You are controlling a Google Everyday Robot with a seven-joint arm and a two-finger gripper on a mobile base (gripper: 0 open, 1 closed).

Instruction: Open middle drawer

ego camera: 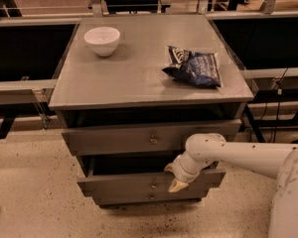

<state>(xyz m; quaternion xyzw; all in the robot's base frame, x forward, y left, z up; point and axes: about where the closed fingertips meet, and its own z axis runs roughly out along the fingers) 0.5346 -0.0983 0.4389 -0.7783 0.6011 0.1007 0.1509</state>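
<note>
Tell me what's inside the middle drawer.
Only a dark gap shows in the middle drawer; no contents visible. The top drawer covers the rest. The gripper is at its front.
</note>
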